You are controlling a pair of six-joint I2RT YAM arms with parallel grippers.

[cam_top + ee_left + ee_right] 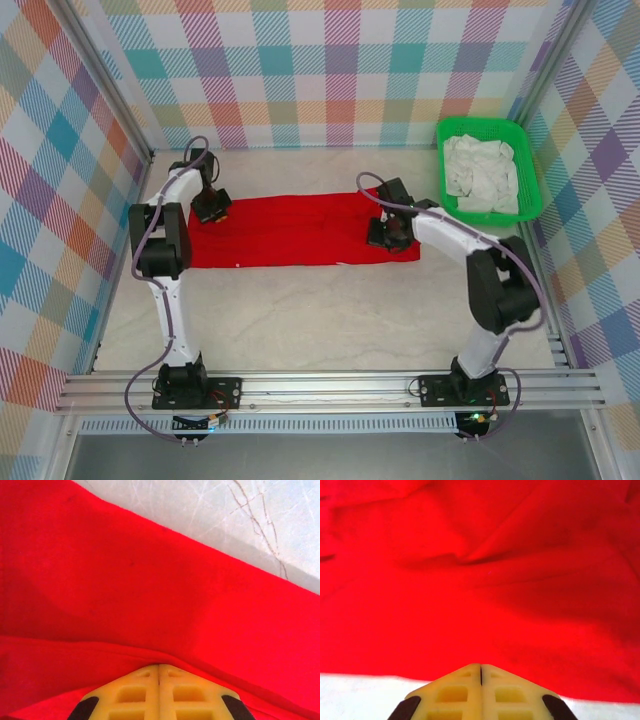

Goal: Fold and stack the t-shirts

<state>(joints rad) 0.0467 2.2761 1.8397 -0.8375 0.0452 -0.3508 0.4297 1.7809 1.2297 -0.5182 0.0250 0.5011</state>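
A bright red t-shirt (300,230) lies flattened into a long band across the middle of the table, its print hidden. My left gripper (211,212) is down on the band's far left corner. In the left wrist view the yellow fingertips (159,666) are pressed together with a raised fold of the red cloth (150,580) running into them. At the band's near right corner sits my right gripper (388,235). In the right wrist view its tips (480,665) are shut at the hem of the red cloth (480,590), where it meets the pale table.
A green basket (478,123) holding crumpled white cloth (480,175) stands at the back right, close to the right arm. Plaid walls enclose the table on three sides. Bare pale tabletop (320,320) stretches between the shirt and the arm bases.
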